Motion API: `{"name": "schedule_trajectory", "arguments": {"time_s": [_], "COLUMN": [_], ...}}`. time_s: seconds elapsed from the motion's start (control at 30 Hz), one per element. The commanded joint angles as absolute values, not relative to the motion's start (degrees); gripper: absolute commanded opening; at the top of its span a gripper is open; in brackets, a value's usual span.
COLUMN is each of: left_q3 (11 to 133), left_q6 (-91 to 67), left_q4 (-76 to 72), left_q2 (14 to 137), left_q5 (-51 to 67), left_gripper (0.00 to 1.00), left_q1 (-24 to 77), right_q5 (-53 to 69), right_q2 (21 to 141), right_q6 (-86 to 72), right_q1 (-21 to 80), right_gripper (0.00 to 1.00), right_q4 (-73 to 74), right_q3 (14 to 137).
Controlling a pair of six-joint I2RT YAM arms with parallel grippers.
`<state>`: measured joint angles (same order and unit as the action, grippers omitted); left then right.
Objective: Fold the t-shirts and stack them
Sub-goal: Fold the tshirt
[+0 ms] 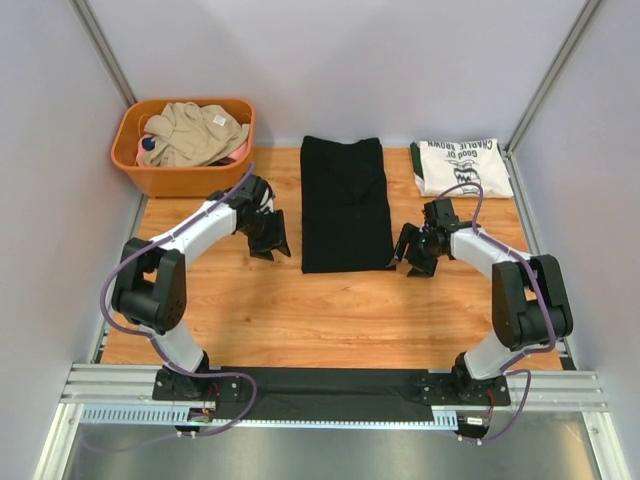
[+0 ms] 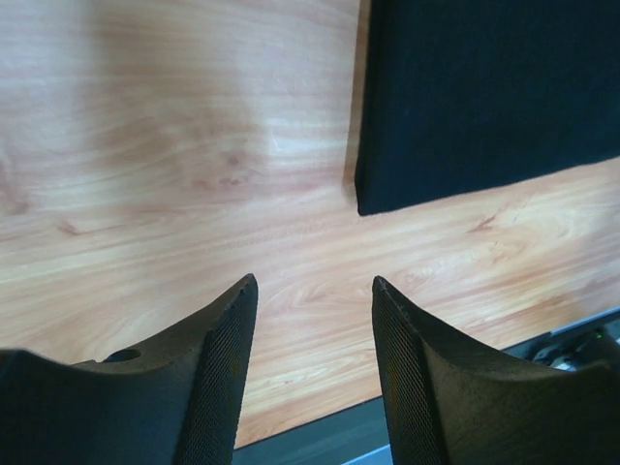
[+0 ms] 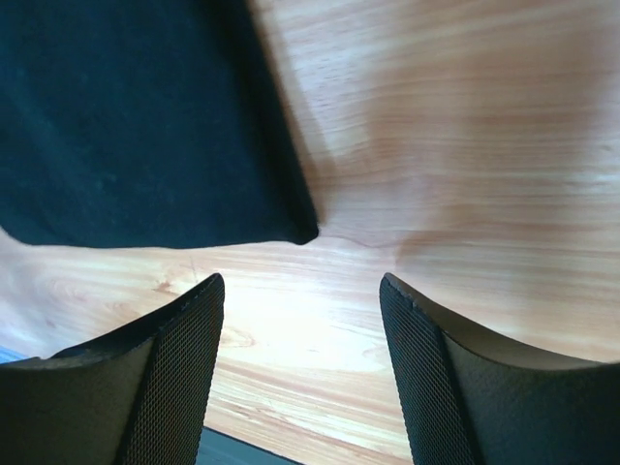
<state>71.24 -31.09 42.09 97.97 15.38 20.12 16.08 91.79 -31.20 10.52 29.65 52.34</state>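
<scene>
Counted at least three t-shirts on the table (image 1: 300,310): found the black t-shirt (image 1: 344,203) folded into a long strip at the centre, the white t-shirt (image 1: 460,166) folded on a dark green one in the far right corner, well apart, probably as the stack so far; saw the left gripper (image 1: 272,250) and the right gripper (image 1: 412,262) flanking the strip's near corners, jaws parted and empty, seemingly poised for another fold; noted one orange basket (image 1: 185,182) of crumpled clothes (image 1: 190,133) far left.

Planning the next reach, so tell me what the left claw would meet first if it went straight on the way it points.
Probably bare tabletop: the open left claw aims at wood just beside the corner of the black t-shirt, not onto the cloth. Depth is hard to judge.
</scene>
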Motion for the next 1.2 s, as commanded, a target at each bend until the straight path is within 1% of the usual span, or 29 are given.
{"name": "schedule_trajectory", "arguments": {"time_s": [0.0, 0.17, 0.37, 0.47, 0.73, 1.03, 1.13, 1.17], "left_q3": [67.2, 59.9, 56.5, 56.5, 56.4, 57.9, 58.4, 58.7], "left_q6": [-29.9, -32.3, -35.9, -36.9, -38.9, -39.4, -39.5, -39.6], "left_q4": [34.2, 27.8, 21.3, 19.5, 16.2, 15.6, 15.6, 15.6], "left_q2": [93.3, 93.0, 95.9, 97.1, 100.3, 102.7, 103.4, 103.9], "left_q5": [15.1, 17.0, 17.8, 17.3, 15.4, 13.4, 13.2, 13.2], "left_gripper": [0.58, 0.59, 0.59, 0.59, 0.62, 0.61, 0.59, 0.56], "left_q1": [22.2, 24.4, 27.3, 28.5, 29.1, 29.1, 29.1, 29.1], "right_q5": [20.0, 21.1, 21.2, 21.0, 18.5, 17.8, 17.8, 17.9], "right_q2": [89.2, 90.7, 93.7, 95.6, 99.6, 100.6, 100.5, 100.5], "right_q6": [-29.2, -28.8, -28.7, -28.6, -26.8, -26.5, -26.5, -26.5], "right_q1": [11.0, 11.0, 11.1, 11.0, 11.0, 10.0, 9.7, 9.6], "right_gripper": [0.67, 0.66, 0.62, 0.55, 0.51, 0.46, 0.39, 0.34], "right_q4": [22.7, 20.7, 18.9, 17.9, 17.4, 17.6, 17.7, 17.7], "right_q3": [50.9, 49.5, 49.4, 49.6, 50.7, 50.9, 50.6, 50.5]}}
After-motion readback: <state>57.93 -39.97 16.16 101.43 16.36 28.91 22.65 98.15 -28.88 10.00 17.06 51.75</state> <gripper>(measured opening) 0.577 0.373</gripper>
